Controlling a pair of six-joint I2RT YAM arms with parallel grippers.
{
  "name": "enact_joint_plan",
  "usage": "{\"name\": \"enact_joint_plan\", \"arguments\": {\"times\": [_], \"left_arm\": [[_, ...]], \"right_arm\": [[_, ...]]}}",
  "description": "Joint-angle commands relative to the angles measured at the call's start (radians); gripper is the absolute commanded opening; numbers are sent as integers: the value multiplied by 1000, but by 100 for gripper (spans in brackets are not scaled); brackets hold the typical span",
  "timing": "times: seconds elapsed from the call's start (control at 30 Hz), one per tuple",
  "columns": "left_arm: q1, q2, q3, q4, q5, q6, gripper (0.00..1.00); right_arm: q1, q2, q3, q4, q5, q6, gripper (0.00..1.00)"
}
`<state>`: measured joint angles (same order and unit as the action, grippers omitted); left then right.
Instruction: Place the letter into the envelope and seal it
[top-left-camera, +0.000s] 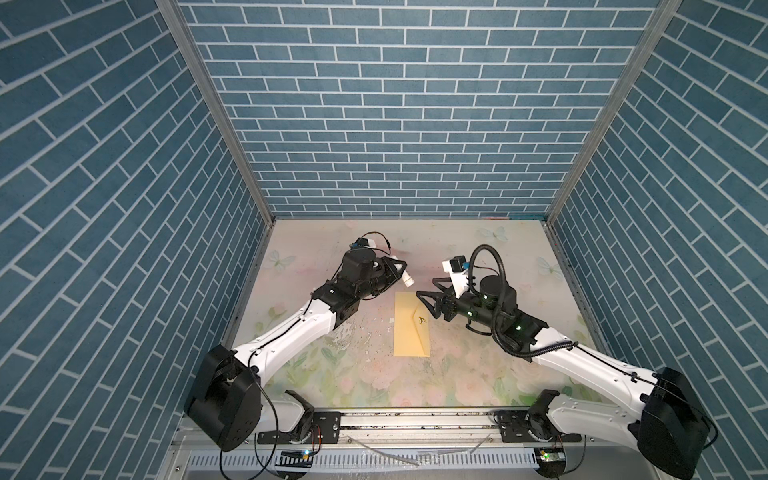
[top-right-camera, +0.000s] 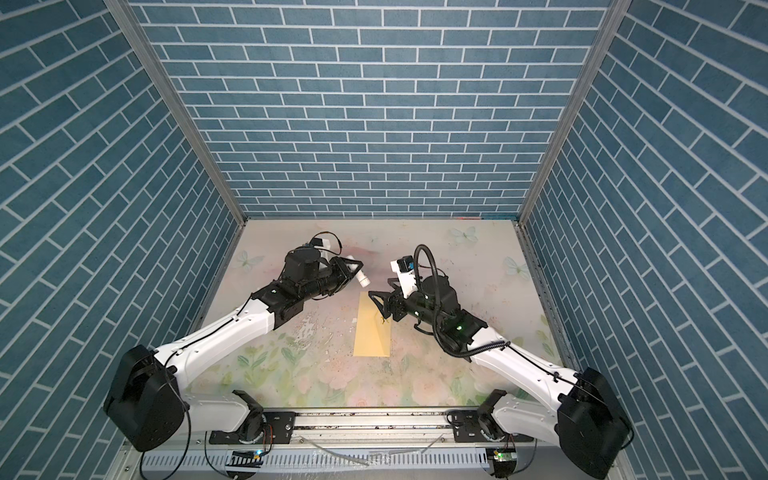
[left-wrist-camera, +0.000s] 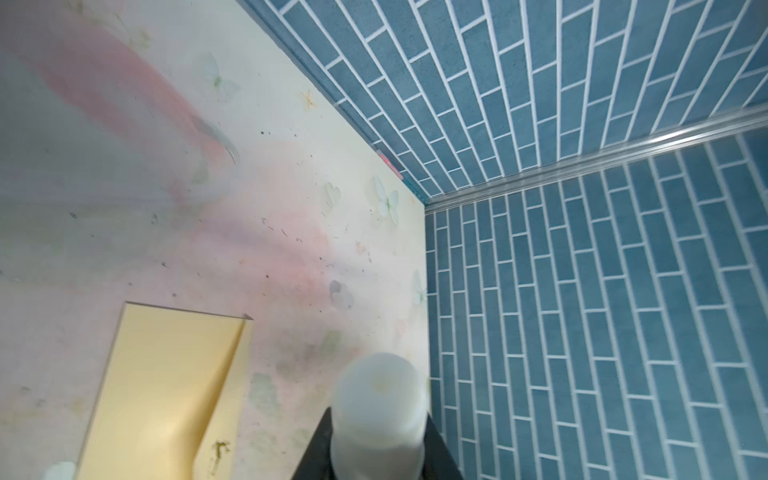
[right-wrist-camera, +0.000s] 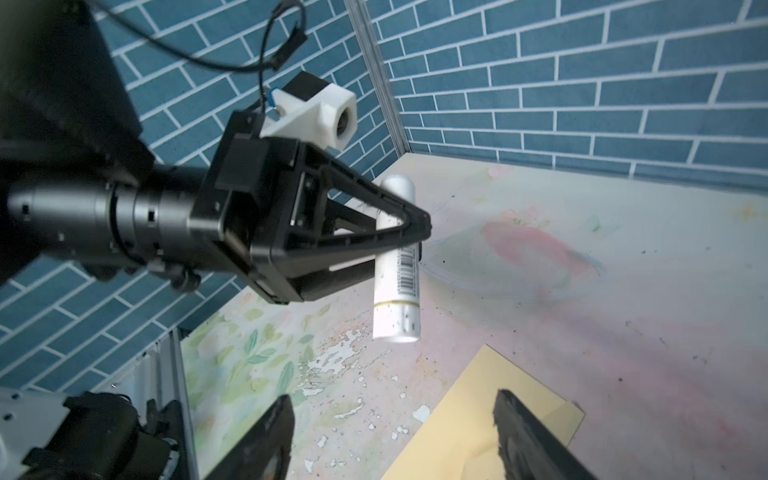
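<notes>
1. The envelope (top-left-camera: 409, 332) lies flat mid-way across the table (top-left-camera: 357, 374), with its flap folded over its body. The letter shows in no view and is judged to be inside.
2. The right gripper (top-left-camera: 424, 287) is empty with its jaws spread. It is poised above the envelope's far right corner, likely to take the glue stick from the left gripper.
3. The left gripper (top-left-camera: 400, 271) pinches the glue stick (top-left-camera: 407, 278) clear of the table, over the envelope's far end. Nothing obstructs the flap.

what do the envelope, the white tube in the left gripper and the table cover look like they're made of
The envelope looks like thin matte yellow-tan paper: sharp flap crease, lying flat. The white tube is probably smooth plastic with a printed barcode, likely a glue stick. The table cover seems a printed floral film or vinyl, flaked off to white in patches.
</notes>
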<state>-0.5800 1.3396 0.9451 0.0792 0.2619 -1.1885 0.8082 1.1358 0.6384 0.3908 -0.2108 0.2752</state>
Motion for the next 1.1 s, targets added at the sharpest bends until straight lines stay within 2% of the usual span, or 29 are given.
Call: {"name": "enact_joint_plan", "arguments": {"times": [0.0,0.17,0.3,0.47,1.07], "left_arm": [[7,-15,25,9,118,-194,0],[8,-16,-7,111,166,-344,0],[8,-19,-30,163,176,-403,0],[8,-26,-42,183,180,-425,0],[1,-27,-89,294,201,-523,0]], "right_arm": [[28,-6,-76,275,67,-264,75],[60,78,-137,564,90,-442,75],[67,192,-151,797,157,-459,71],[72,306,-121,963,183,-419,65],[83,396,-30,1005,211,-445,29]]}}
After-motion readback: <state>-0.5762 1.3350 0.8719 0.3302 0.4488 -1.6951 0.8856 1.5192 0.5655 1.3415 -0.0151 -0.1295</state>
